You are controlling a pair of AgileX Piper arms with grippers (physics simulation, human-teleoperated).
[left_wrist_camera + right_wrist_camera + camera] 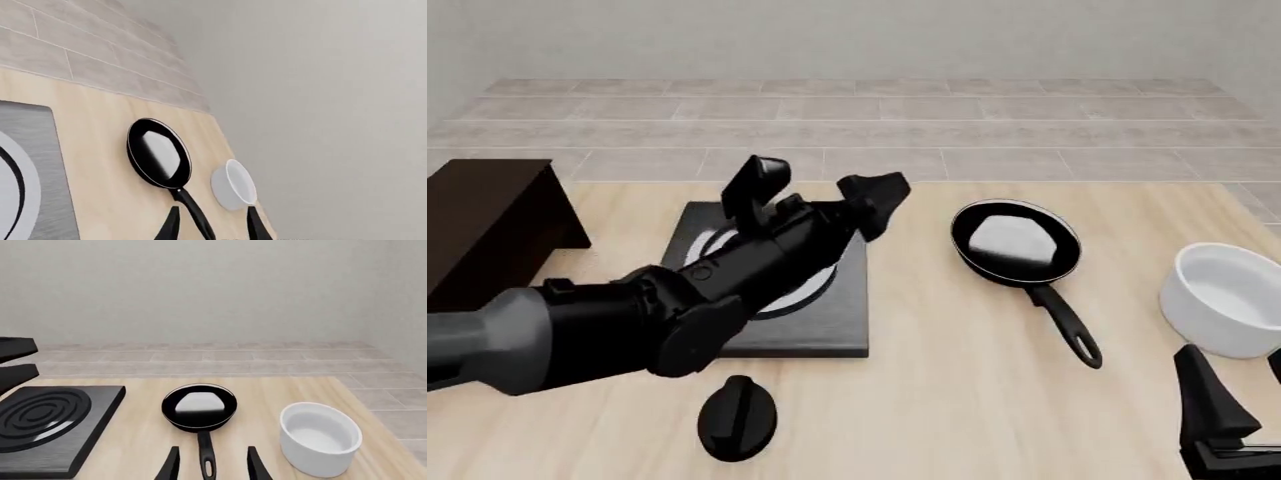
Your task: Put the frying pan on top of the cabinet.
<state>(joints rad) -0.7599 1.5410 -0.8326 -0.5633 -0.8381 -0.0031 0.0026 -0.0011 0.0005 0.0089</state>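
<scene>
The frying pan [1014, 243] lies on the wooden table right of centre, its long handle [1068, 325] pointing toward me. The dark brown cabinet [487, 235] stands at the far left. My left gripper [827, 185] is open and empty, hovering above the stove plate, left of the pan and apart from it. In the left wrist view the pan [159, 152] lies ahead of the open fingers [170, 225]. My right gripper [1237, 385] is open and empty at the table's near right. In the right wrist view the pan [199, 406] lies straight ahead, its handle [205, 455] reaching between the fingertips [172, 462].
A flat black stove plate [827, 320] with silver rings lies between cabinet and pan. A black oval knob [737, 420] lies in front of it. A white bowl [1228, 300] stands right of the pan's handle, close to my right gripper. A tiled wall runs along the back.
</scene>
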